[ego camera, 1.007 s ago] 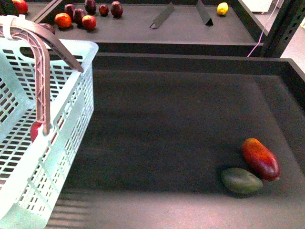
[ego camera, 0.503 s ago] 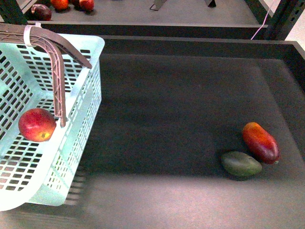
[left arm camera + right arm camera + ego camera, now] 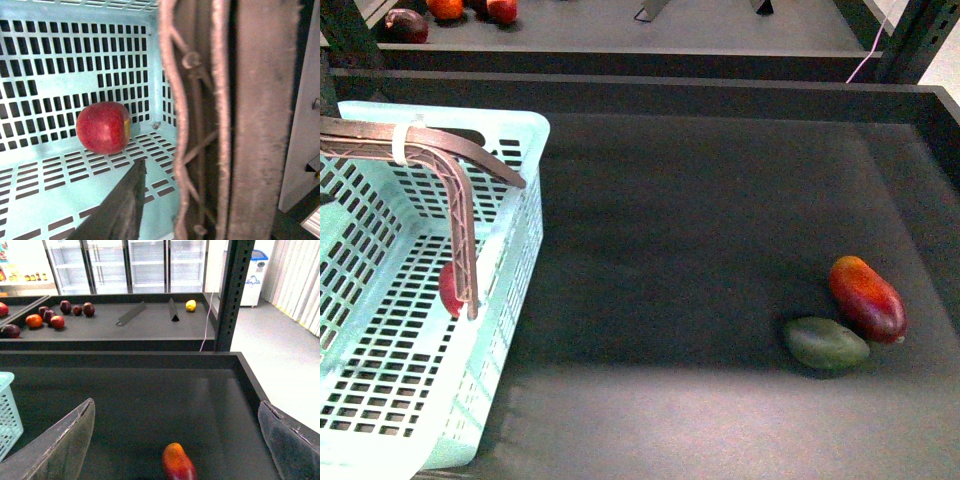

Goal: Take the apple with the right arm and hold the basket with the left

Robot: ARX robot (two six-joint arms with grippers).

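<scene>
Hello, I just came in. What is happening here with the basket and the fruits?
The apple already lies inside the light-blue basket at the left of the dark tray, partly hidden behind the brown handle in the front view. The left wrist camera looks along that handle from close up, so the left arm seems to be at it. The right gripper is open and empty above the tray. A red-orange mango and a green fruit lie touching at the right.

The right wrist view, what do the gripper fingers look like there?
Two broad, flat fingers, dark grey with a dull, scuffed, slightly dusty surface and pale worn edges, each tapering to a rounded tip. No cables or markings show. In the left wrist view only one similar dark, tapered finger is visible.
</scene>
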